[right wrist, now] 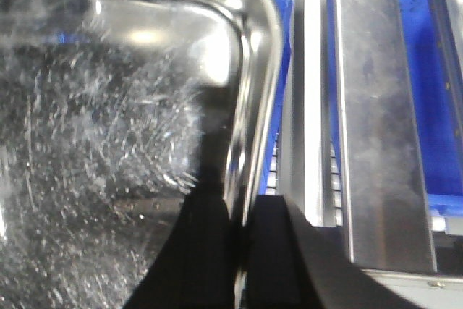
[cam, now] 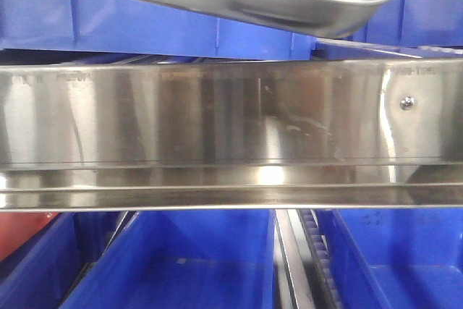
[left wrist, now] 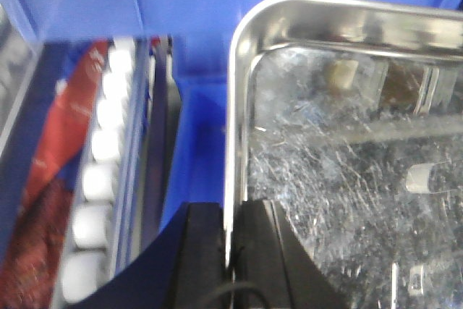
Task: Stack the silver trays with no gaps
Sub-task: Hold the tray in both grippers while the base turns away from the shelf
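A silver tray [cam: 289, 5] hangs tilted across the top of the front view, its right end lower, above the shelf. In the left wrist view my left gripper [left wrist: 233, 211] is shut on the left rim of this tray [left wrist: 347, 150], one black finger [left wrist: 206, 251] outside and the other inside. In the right wrist view my right gripper [right wrist: 242, 208] is shut on the right rim of the tray [right wrist: 108, 142], near its rounded corner. The scratched inside of the tray holds nothing. What lies under it is hidden.
A long steel shelf rail [cam: 217, 121] with a screw [cam: 407, 103] runs across the front view. Blue bins [cam: 181, 265] stand below and behind it. White rollers [left wrist: 98, 171] and a red package [left wrist: 58, 150] lie left of the tray, steel rails [right wrist: 376, 121] to its right.
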You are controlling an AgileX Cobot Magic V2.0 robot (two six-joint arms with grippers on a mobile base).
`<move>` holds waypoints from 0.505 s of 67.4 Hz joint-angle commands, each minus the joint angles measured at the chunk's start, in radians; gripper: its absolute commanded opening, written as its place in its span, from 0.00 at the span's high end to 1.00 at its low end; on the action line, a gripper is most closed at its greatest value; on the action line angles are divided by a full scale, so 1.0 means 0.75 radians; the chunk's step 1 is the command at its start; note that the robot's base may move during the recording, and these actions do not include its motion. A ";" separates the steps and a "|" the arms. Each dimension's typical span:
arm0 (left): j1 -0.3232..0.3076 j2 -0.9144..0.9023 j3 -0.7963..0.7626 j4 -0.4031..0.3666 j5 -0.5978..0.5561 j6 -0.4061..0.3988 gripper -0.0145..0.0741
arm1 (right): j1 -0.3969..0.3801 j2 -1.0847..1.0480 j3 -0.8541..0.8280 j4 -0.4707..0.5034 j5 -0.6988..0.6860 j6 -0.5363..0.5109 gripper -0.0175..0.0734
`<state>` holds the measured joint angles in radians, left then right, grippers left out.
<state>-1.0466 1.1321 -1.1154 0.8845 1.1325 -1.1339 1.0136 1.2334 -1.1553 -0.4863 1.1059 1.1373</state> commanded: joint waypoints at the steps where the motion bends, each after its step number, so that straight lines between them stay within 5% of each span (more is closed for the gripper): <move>1: -0.005 -0.007 -0.008 0.116 0.001 0.001 0.85 | 0.005 -0.014 -0.003 -0.031 0.030 -0.028 0.83; 34: -0.005 -0.007 -0.008 0.118 0.001 0.001 0.85 | 0.005 -0.014 -0.003 -0.031 0.016 -0.028 0.83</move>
<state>-1.0466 1.1339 -1.1154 0.9019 1.1261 -1.1300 1.0136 1.2334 -1.1553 -0.4900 1.0979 1.1414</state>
